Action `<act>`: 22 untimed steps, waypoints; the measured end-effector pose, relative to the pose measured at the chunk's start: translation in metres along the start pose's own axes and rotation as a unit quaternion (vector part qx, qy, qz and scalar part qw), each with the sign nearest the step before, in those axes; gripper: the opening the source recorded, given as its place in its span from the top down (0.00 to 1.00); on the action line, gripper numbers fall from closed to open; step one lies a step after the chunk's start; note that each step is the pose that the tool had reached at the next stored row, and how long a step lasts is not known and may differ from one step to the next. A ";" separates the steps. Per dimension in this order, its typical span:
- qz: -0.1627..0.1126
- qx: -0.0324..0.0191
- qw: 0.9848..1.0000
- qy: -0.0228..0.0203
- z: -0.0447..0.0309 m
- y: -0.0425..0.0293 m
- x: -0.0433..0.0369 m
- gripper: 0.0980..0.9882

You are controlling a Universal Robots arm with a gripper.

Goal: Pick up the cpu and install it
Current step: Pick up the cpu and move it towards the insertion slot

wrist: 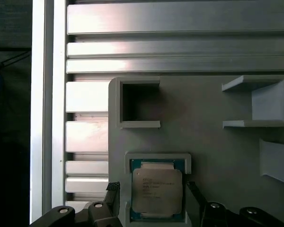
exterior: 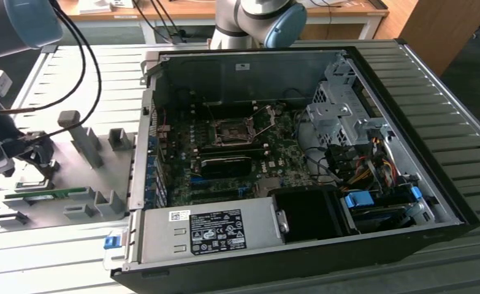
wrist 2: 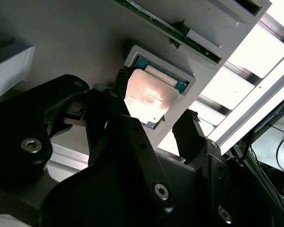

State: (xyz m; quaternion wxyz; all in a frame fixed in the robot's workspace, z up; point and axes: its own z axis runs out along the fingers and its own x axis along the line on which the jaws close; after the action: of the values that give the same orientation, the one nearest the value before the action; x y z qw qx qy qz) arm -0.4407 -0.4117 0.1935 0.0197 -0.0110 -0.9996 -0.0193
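On the grey fixture plate (wrist: 217, 156), beside the open computer case (exterior: 436, 184) at the exterior view's left:

- Item: the cpu (wrist: 157, 190), a flat square chip with a silvery metal top. It lay flat in a raised grey pocket (wrist: 156, 156) of the plate, with a blue-green border showing round its edge. Under the lamp in the second wrist view its top (wrist 2: 149, 97) glared pale.
- Tool: the gripper (wrist: 151, 187), with black fingers (wrist: 112, 193). It was spread wide, one finger on each side of the pocket, outside the pocket's walls. It held nothing, and no finger was seen touching the chip. In the second wrist view the gripper (wrist 2: 154, 98) straddled the chip in the same way. In the exterior view the gripper (exterior: 39, 160) hung low over the plate.
- Near by on the plate: a green memory stick (exterior: 48, 195) lying in its slot, and an empty square pocket (wrist: 138, 101) beside the chip's.
- Inside the case: a motherboard with a dark-framed socket (exterior: 233, 131), well apart from the chip.
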 end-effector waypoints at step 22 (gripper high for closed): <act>0.000 0.004 1.000 -0.003 0.0092 0.0013 -0.0042 0.46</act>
State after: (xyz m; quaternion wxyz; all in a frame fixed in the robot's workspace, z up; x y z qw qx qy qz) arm -0.4368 -0.4100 0.1842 0.0168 -0.0110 -0.9997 -0.0154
